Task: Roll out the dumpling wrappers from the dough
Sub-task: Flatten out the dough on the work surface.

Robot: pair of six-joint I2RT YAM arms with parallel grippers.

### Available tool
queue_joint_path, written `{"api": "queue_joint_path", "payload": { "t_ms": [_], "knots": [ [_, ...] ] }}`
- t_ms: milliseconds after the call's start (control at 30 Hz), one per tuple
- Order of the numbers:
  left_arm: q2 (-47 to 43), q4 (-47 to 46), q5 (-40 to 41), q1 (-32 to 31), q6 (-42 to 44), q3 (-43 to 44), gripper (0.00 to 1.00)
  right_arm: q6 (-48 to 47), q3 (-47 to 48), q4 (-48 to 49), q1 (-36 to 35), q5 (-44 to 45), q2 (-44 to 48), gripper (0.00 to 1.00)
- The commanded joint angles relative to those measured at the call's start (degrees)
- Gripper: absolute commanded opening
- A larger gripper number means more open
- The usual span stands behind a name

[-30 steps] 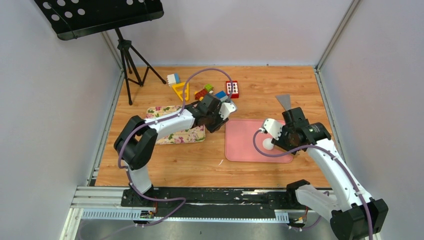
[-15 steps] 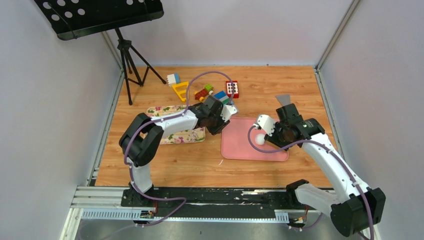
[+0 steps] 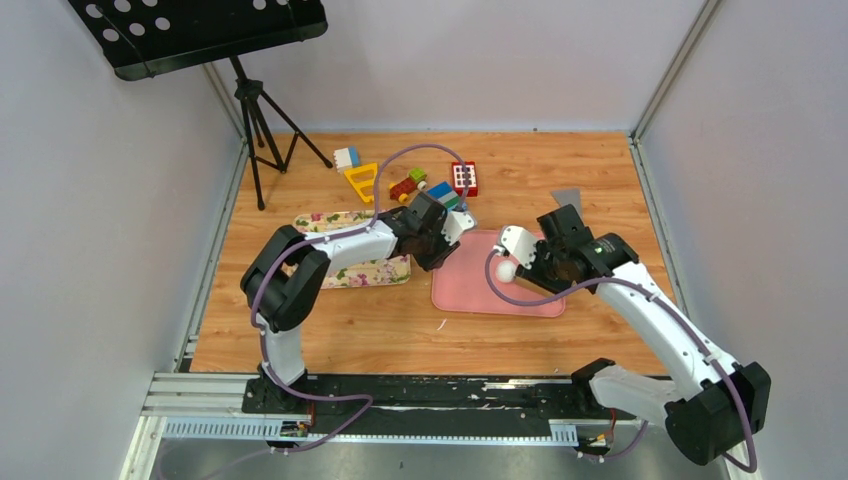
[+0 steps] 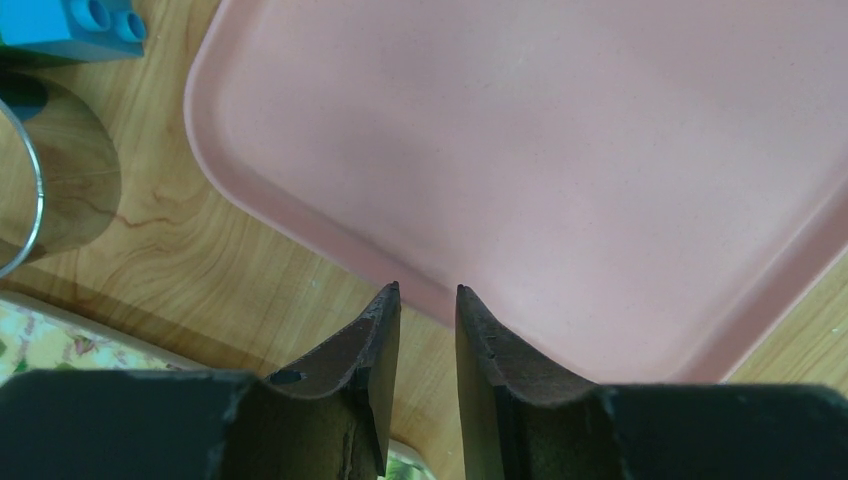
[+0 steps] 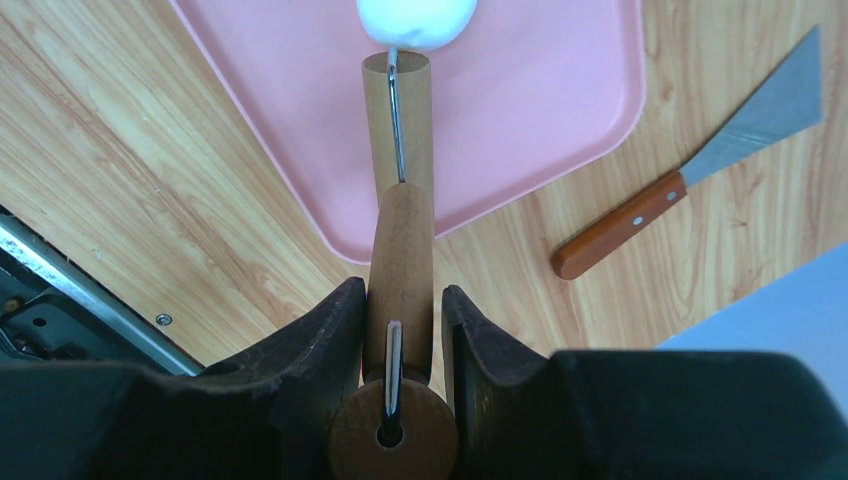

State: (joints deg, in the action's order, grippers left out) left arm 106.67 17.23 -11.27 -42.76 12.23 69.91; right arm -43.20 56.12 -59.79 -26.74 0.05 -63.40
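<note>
The dough (image 3: 506, 270) is a white ball on the pink tray (image 3: 470, 300), also at the top of the right wrist view (image 5: 418, 20). My right gripper (image 5: 402, 290) is shut on the handle of a wooden roller (image 5: 398, 100), and the roller's far end touches the dough. My left gripper (image 4: 427, 290) stands at the tray's left rim (image 4: 300, 230). Its jaws are a narrow gap apart, one tip over the rim's outer edge and one over the tray, with nothing clamped. In the top view it is by the tray's far-left corner (image 3: 443, 253). No dumpling wrappers are in view.
A metal scraper (image 5: 690, 170) with a wooden handle lies on the wood right of the tray. A clear cup (image 4: 35, 190) and a blue brick (image 4: 75, 20) sit left of the tray. Toy bricks (image 3: 420, 182) lie behind, a floral mat (image 3: 330, 222) under the left arm, a tripod (image 3: 255, 120) back left.
The right arm has moved left with the roller, and the dough and pink tray have slid left with it. The tray's rim now reaches my left fingertips, whose jaws have narrowed a little.
</note>
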Motion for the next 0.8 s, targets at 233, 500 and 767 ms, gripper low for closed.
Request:
{"api": "queue_joint_path", "payload": {
  "t_ms": [233,500,767],
  "knots": [
    [2.6,-1.8,-0.5,-0.7,-1.8,0.9,0.33,2.1,1.8,6.7,-0.2,-0.1,1.2,0.0],
    [3.6,-1.9,-0.9,-1.1,-1.9,0.9,0.29,2.9,4.6,9.5,-1.4,-6.3,-0.4,0.0],
    [3.7,-1.2,-0.9,-1.1,-0.8,1.8,0.29,-0.7,12.0,7.5,-1.9,-3.2,2.3,0.0]
  ]
}}
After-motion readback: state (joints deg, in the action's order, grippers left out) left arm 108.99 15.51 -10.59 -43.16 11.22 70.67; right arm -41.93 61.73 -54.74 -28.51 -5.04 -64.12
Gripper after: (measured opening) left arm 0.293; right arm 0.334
